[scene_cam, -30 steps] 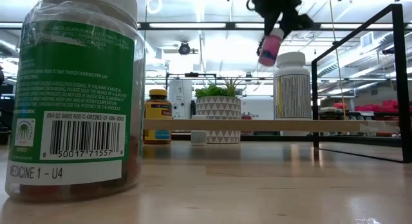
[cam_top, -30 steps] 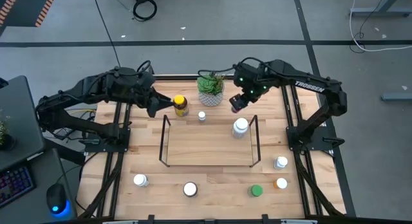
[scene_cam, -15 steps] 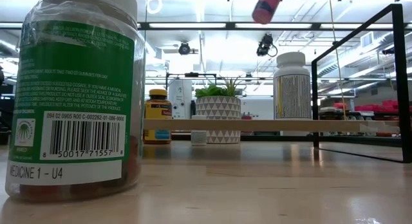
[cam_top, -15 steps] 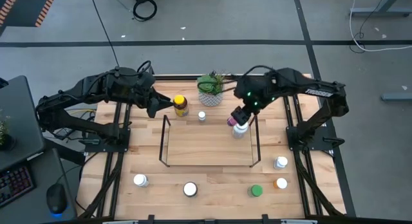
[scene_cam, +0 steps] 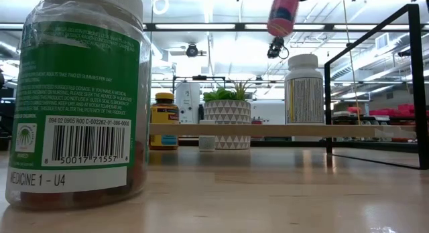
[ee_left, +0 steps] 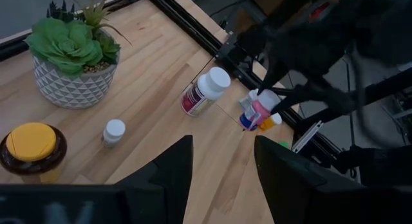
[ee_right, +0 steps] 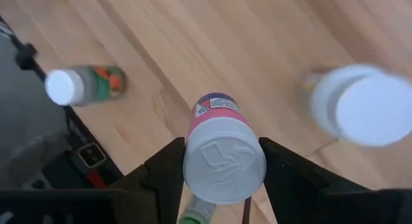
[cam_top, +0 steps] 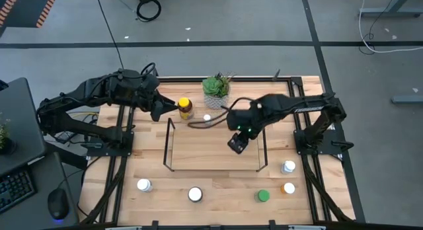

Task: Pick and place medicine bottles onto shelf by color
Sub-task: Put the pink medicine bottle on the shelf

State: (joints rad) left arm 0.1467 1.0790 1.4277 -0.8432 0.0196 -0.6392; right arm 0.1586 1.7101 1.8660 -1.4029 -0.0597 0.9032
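Observation:
My right gripper [cam_top: 238,143] is shut on a pinkish bottle with a white cap [ee_right: 224,163], high above the right part of the wire shelf [cam_top: 205,149]. In the low view the pinkish bottle [scene_cam: 283,12] hangs above and just left of a white bottle [scene_cam: 303,89], which stands on the shelf's wooden floor [scene_cam: 255,130]. My left gripper [cam_top: 162,108] is open and empty beside the amber yellow-capped bottle [cam_top: 186,108], which stands on the table behind the shelf. My right gripper pinches the pinkish bottle at its white cap [ee_right: 192,166] between its two fingers [ee_right: 168,169]. The fingers come from above and point down. The bottle hangs below them, nearly upright with its cap uppermost, clear of the shelf.
A potted plant [cam_top: 216,90] and a small white bottle [cam_top: 207,117] stand behind the shelf. Two white bottles [cam_top: 143,185] [cam_top: 195,193], a green-capped one [cam_top: 263,195], a white-capped orange one [cam_top: 289,188] and another white one [cam_top: 288,167] stand near the front edge.
My right gripper has carried the pinkish bottle from beside the plant toward the table's near edge, to a spot over the shelf's right part. The bottle has turned from tilted to nearly upright.

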